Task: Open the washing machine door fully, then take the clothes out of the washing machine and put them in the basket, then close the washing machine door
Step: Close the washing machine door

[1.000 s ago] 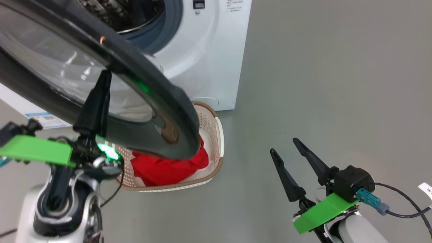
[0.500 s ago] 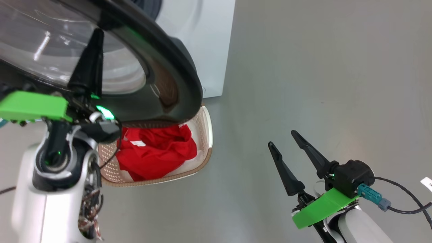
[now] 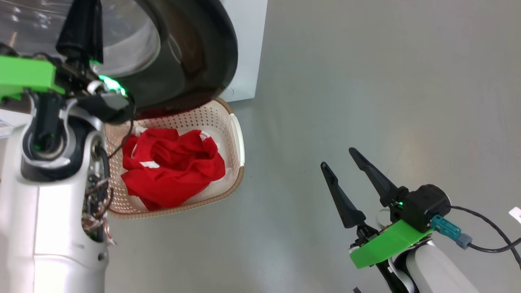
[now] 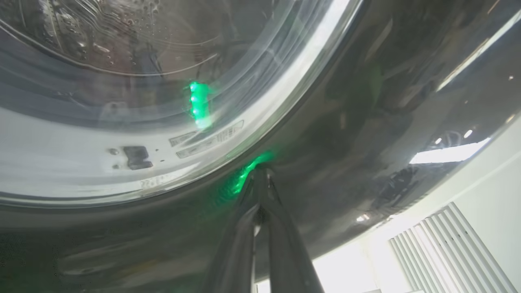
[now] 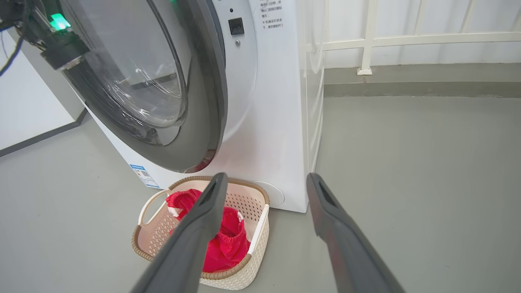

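Note:
The washing machine door [image 3: 195, 53], with its glossy black rim and clear glass bowl, stands partly swung toward the white washing machine [image 5: 276, 122]. My left gripper [image 4: 260, 173] is shut, and its tips press on the black rim of the door [image 4: 366, 122] just beside the glass. In the head view its dark fingers [image 3: 81, 28] rise against the glass. Red clothes [image 3: 171, 167] lie in the cream basket [image 3: 238, 138] on the floor below the door. My right gripper [image 3: 338, 158] hangs open and empty over bare floor, right of the basket [image 5: 260, 228]; the clothes [image 5: 228, 244] show behind its left finger.
Grey floor stretches to the right of the machine. A white railing [image 5: 366, 40] and a low kerb run along the back. There is a white wall [image 5: 24, 106] left of the machine. A black cable [image 3: 484, 240] trails from my right wrist.
The door has swung toward the machine with my shut left gripper pressed on its rim, uncovering the basket. The head camera has shifted too. The right gripper stays open and still.

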### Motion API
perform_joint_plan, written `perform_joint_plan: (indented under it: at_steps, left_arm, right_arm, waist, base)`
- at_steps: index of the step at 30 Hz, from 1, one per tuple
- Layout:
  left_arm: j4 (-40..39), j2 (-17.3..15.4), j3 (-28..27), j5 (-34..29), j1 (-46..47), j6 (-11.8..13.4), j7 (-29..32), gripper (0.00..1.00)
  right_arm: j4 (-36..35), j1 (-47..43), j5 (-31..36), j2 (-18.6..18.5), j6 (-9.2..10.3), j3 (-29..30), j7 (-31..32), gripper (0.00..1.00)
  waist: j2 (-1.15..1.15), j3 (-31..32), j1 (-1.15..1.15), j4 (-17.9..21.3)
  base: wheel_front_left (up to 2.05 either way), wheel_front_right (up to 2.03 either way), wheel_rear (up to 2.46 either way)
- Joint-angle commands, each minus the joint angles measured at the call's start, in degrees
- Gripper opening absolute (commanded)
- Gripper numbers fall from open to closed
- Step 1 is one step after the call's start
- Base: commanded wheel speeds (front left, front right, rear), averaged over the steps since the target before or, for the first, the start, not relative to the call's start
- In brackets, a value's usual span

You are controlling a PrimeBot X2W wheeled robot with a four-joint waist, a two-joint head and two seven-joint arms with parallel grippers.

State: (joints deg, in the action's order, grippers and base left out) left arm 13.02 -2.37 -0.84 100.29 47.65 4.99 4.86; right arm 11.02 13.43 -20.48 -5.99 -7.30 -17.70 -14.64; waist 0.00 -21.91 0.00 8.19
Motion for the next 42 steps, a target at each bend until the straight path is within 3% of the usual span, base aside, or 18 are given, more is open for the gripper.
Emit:
perform_joint_plan:
  at_steps: [1,12,13,14,15,16,24,26,30,35,42]
  left_arm:
    - [-0.8,-1.5,-1.5,-0.7,2.5,-1.1,-0.4,0.00]
    - [0.2,-1.4,-2.3,-0.1,0.2,-4.7,0.3,0.00]
    - [-0.3,-1.4,-2.3,0.1,-0.9,-4.9,0.5,0.15]
    - [-0.9,-1.5,-2.4,0.1,-2.2,-5.1,0.8,0.44]
    - [-1.6,-1.6,-2.3,0.0,-3.6,-5.2,1.0,0.80]
    - [-3.0,-2.0,-2.2,-0.5,-6.5,-5.3,1.3,1.00]
    - [-8.9,-3.2,-3.2,-2.1,-15.9,-7.6,0.8,1.00]
    - [-9.3,-3.5,-3.6,-2.6,-18.3,-6.3,0.1,1.00]
    - [-11.8,-4.2,-4.2,-6.4,-21.9,-7.4,-2.9,1.00]
    - [-13.7,-7.5,-1.9,-21.2,-27.2,-9.0,-10.1,1.00]
    - [-12.6,-11.1,0.3,-42.9,-33.2,-8.2,-18.9,1.00]
  right_arm:
    - [-1.5,0.8,0.6,0.1,-0.19,-1.3,-0.4,1.00]
    - [-0.9,1.0,0.7,0.4,-0.19,-0.9,-0.4,1.00]
    - [-0.9,0.9,0.7,0.5,-0.19,-0.8,-0.4,1.00]
    - [-0.8,0.8,0.7,0.5,-0.19,-0.6,-0.4,1.00]
    - [-0.8,0.6,0.7,0.5,-0.19,-0.5,-0.4,1.00]
    - [-0.8,0.3,0.7,0.5,-0.19,-0.2,-0.4,1.00]
    - [-0.7,-0.6,0.6,0.4,-0.19,1.0,-0.4,1.00]
    - [-0.4,-1.0,0.6,0.4,-0.19,1.3,-0.4,1.00]
    - [0.1,-1.5,0.4,0.5,-0.19,1.7,-0.4,1.00]
    - [0.2,-2.1,0.2,0.7,-0.19,1.9,-0.4,1.00]
    - [-0.2,-3.8,-0.4,0.8,-0.19,3.2,-0.4,1.00]
  waist:
    - [0.00,-0.7,0.00,0.4]
    - [0.00,0.1,0.00,0.1]
    - [0.00,0.5,0.00,-0.1]
    - [0.00,0.9,0.00,-0.3]
    - [0.00,1.3,0.00,-0.5]
    - [0.00,2.1,0.00,-1.0]
    - [0.00,5.4,0.00,-2.9]
    - [0.00,6.3,0.00,-3.3]
    - [0.00,7.8,0.00,-4.1]
    - [0.00,9.8,0.00,-4.6]
    - [0.00,12.8,0.00,-5.2]
  base:
    - [0.00,0.00,0.00]
    - [0.00,0.00,0.00]
    - [0.00,0.00,0.00]
    - [0.00,0.00,0.00]
    - [0.00,0.00,0.00]
    - [0.00,0.00,0.00]
    - [0.00,0.00,0.00]
    - [0.00,0.00,0.00]
    - [0.00,0.00,0.00]
    - [0.00,0.00,0.00]
    - [0.00,0.00,0.00]
